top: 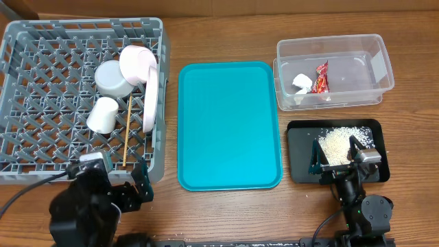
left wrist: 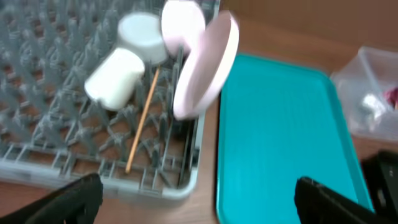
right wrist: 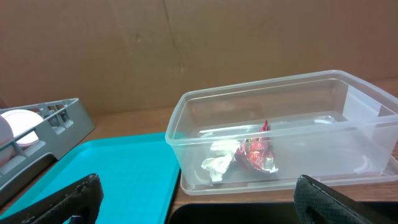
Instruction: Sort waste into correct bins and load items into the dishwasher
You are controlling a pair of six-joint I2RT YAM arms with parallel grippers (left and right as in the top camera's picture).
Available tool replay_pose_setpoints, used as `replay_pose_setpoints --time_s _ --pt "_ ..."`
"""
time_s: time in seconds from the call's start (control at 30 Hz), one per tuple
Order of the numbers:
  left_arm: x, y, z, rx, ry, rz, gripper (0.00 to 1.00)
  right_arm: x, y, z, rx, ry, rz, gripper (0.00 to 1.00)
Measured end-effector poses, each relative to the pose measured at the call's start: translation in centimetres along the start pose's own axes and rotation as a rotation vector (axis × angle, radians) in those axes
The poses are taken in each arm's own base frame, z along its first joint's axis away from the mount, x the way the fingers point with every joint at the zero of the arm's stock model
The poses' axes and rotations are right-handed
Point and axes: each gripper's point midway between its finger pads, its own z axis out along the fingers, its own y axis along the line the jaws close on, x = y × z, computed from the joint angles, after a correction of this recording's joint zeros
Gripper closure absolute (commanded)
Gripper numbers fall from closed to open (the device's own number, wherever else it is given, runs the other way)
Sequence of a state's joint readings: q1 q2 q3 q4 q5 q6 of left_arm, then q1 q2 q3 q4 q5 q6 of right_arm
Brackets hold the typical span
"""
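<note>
Left-rear corner of table: grey dish rack point(top: 82, 26) loaded w/ a pale grey bowl point(top: 111, 77), a small white cup point(top: 103, 114) lying on its side, and a thin wooden stick point(top: 126, 134) laid front-to-back across the lattice. Two pink-white plates stand on edge at the rack's right wall: the large plate point(top: 150, 99) closest to the wall, the small plate point(top: 137, 64) just behind it, next to the bowl.

Centre of table: teal tray point(top: 228, 127), bare.

Right-rear corner: clear plastic tub point(top: 329, 40) holding a crinkled red wrapper point(top: 320, 79) and a crumpled white paper scrap point(top: 301, 82), side by side near the tub's front wall.

Right-front: flat black tray point(top: 298, 147) w/ a heap of white rice grains point(top: 336, 144) and a few strays toward its rear edge.

Left gripper point(left wrist: 198, 196) sits at the front edge of the table, by the rack's front-right corner, jaws spread wide, nothing between them. Right gripper point(top: 335, 156) is over the black tray's front part, jaws likewise wide apart and holding nothing; its wrist cam looks toward the tub.
</note>
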State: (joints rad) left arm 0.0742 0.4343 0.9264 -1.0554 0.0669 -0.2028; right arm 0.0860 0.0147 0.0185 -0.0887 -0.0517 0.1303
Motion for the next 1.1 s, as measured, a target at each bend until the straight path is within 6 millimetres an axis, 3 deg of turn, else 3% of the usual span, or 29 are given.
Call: replay_pose_setpoints --time_s 0.3,0.43,0.63,0.87,1.1 --pt "2.9 0.1 5.9 0.092 -0.248 0.036 0.00 0.0 0.0 0.0 0.000 0.000 0.000 0.00" --pt "2.2 -0.7 7.5 0.154 -0.411 0.054 0.00 0.0 0.0 0.0 0.000 0.000 0.000 0.00" --pt "0.3 -1.1 7.8 0.204 -0.670 0.081 0.00 0.0 0.0 0.0 0.000 0.000 0.000 0.00" --pt "5.0 0.0 11.4 0.160 -0.473 0.084 0.00 0.0 0.0 0.0 0.000 0.000 0.000 0.00" --pt "5.3 0.2 11.6 0.150 -0.459 0.083 0.00 0.0 0.0 0.0 0.000 0.000 0.000 0.00"
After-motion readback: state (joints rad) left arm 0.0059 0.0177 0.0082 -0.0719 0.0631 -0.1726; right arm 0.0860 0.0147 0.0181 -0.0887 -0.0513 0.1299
